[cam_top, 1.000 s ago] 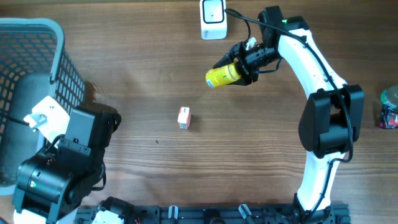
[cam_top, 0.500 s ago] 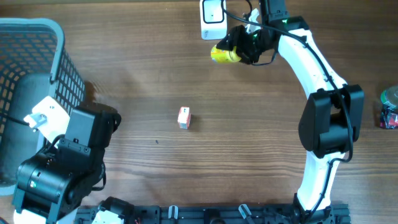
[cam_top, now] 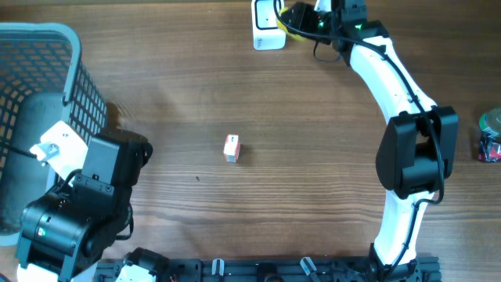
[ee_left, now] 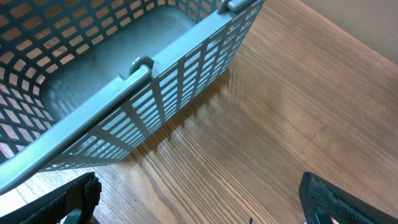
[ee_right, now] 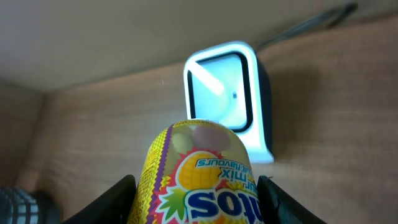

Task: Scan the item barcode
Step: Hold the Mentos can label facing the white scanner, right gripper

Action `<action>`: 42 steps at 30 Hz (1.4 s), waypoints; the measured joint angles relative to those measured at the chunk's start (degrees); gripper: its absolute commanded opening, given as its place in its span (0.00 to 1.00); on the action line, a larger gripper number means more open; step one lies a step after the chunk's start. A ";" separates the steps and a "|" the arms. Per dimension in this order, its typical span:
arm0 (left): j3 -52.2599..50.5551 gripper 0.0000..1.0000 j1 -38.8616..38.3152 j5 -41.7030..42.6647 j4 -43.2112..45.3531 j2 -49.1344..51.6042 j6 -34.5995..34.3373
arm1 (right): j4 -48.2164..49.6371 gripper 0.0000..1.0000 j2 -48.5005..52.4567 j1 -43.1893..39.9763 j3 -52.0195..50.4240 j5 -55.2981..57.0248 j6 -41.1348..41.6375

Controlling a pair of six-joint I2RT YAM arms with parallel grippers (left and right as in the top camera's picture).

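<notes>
The right gripper [cam_top: 304, 20] was at the 12 o'clock edge of the wooden table [cam_top: 196, 86], its two fingers set partway apart and clamped on either side of a yellow candy tube [cam_top: 288, 17]. In the right wrist view the dark fingers [ee_right: 115, 199] pressed against the tube [ee_right: 196, 180] from 9 and 3 o'clock, and the printed label, with pineapple artwork and blue lettering, faced the camera upside down. The tube's rounded end pointed at the white scanner [ee_right: 227, 93], whose pale window stood upright directly beyond it at 12 o'clock. From overhead the tube lay just beside the scanner [cam_top: 268, 23], at its 3 o'clock side; whether the two touched could not be told. A small red and white box [cam_top: 231, 147] lay alone near the middle of the table, well apart from both arms. A grey mesh basket [cam_top: 47, 47] occupied the 9 to 10 o'clock corner, and the left arm [cam_top: 78, 211] sat folded at about 8 o'clock beside it. The left gripper [ee_left: 205, 208] hung with its fingers spread wide and nothing between them, over bare wood just next to the basket wall [ee_left: 143, 68]. At the 3 o'clock edge some small packaged goods [cam_top: 491, 137] were partly cut off by the frame
</notes>
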 measured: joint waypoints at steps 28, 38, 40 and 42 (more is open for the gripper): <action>-0.20 1.00 0.00 -5.31 1.75 9.55 0.00 | 28.37 0.54 9.84 6.23 0.00 16.41 -10.54; -0.20 1.00 0.00 -5.70 3.08 9.55 0.00 | 30.95 0.54 14.19 6.27 0.00 18.10 -13.35; -0.20 1.00 0.00 -5.68 3.10 9.55 0.00 | 31.34 0.54 14.73 6.29 0.00 18.12 -13.51; -0.20 1.00 0.00 -5.68 3.13 9.55 0.00 | 31.39 0.55 14.73 6.34 0.00 18.14 -13.51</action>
